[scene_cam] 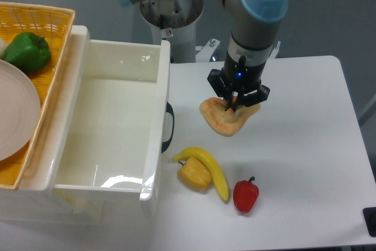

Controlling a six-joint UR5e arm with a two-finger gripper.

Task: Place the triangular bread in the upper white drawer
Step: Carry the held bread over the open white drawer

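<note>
The triangular bread [222, 120] is golden-brown and hangs well above the white table, right of the drawer's black handle. My gripper [234, 105] points straight down and is shut on the bread's upper middle. The upper white drawer [111, 121] stands pulled open at the left, its glossy interior holding nothing. The bread is roughly a hand's width to the right of the drawer's front wall.
A banana [207, 167] and a yellow pepper [194, 174] lie in front of the bread, with a red pepper [245, 195] to their right. A woven yellow basket [32, 74] at the far left holds a green pepper [26, 51] and a white plate [14, 119].
</note>
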